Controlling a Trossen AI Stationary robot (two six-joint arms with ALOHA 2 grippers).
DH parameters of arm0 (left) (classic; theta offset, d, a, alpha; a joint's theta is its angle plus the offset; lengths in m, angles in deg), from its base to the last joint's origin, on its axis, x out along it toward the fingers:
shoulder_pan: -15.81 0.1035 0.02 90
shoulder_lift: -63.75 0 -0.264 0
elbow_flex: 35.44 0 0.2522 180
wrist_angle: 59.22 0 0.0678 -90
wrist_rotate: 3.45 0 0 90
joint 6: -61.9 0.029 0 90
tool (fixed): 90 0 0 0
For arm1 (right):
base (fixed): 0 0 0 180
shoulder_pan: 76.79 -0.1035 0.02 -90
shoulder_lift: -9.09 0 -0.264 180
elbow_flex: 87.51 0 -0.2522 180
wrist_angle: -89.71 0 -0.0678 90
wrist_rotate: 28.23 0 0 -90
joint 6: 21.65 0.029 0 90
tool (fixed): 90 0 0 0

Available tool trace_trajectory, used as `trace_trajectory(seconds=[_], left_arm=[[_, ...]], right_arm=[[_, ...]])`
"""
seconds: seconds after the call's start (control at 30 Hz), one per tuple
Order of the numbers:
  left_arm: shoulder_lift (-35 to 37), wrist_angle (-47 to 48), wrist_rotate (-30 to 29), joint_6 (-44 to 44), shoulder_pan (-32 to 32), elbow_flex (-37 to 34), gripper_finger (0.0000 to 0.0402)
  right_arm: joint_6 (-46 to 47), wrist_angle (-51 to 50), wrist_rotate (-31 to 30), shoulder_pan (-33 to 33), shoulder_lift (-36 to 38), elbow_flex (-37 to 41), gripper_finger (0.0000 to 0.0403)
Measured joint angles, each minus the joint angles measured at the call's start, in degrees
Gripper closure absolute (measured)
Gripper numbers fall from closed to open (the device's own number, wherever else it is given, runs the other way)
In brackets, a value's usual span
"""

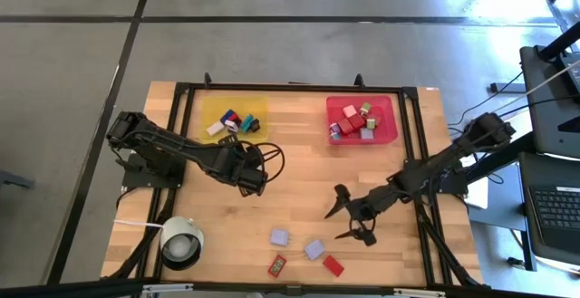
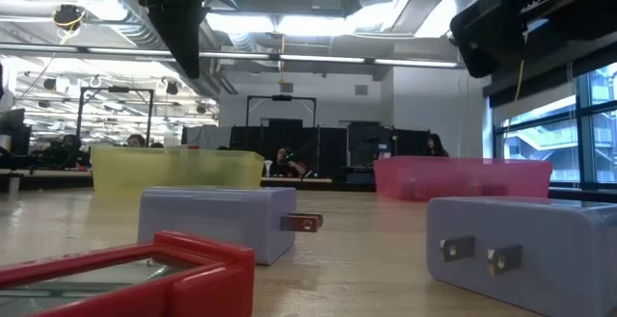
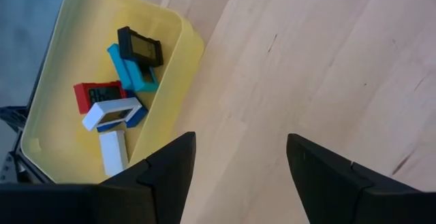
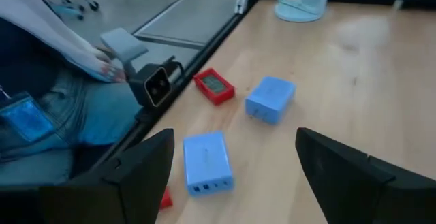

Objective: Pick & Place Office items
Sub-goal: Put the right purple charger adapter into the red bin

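Several office items lie near the table's front edge: two lilac plug blocks [image 1: 279, 237] [image 1: 314, 248] and two flat red pieces [image 1: 277, 265] [image 1: 333, 264]. In the right wrist view the blocks [image 4: 206, 161] [image 4: 270, 99] and one red piece [image 4: 214, 86] lie on the wood ahead of the fingers. My right gripper [image 1: 343, 218] hangs open just beyond them, holding nothing. My left gripper [image 1: 256, 178] is open over bare wood, on the near side of the yellow tray [image 1: 210, 108], which holds several items [image 3: 119, 91]. The red tray [image 1: 391, 108] holds several more.
A white round cylinder [image 1: 181, 242] stands at the front left corner. A black frame [image 1: 417, 144] runs around the table's edges. A person [image 4: 61, 94] sits right at the front edge, beside a small camera [image 4: 157, 84]. Bare wood lies between the two trays and the loose items.
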Motion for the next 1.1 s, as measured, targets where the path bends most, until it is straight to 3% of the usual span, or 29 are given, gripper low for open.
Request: trace_trajectory(seconds=[0.17,0.4,0.8,1.1], left_arm=[[0.0,0.0,0.1,-1.7,0.0,0.0,0.0175],[0.0,0.0,0.2,-6.1,0.0,0.0,0.0175],[0.0,0.0,0.4,-14.0,-2.5,0.0,0.0178],[0.0,-0.1,-0.1,-15.0,-4.8,0.0,0.0181]], right_arm=[[0.2,4.1,1.2,0.0,-5.0,-1.3,0.0092],[-2.2,3.8,6.3,0.0,-13.9,-9.3,0.0092],[-5.1,-20.7,6.8,-0.2,-27.7,-24.7,0.0092],[-10.3,-22.7,6.7,-0.5,-31.2,-28.4,0.0094]])
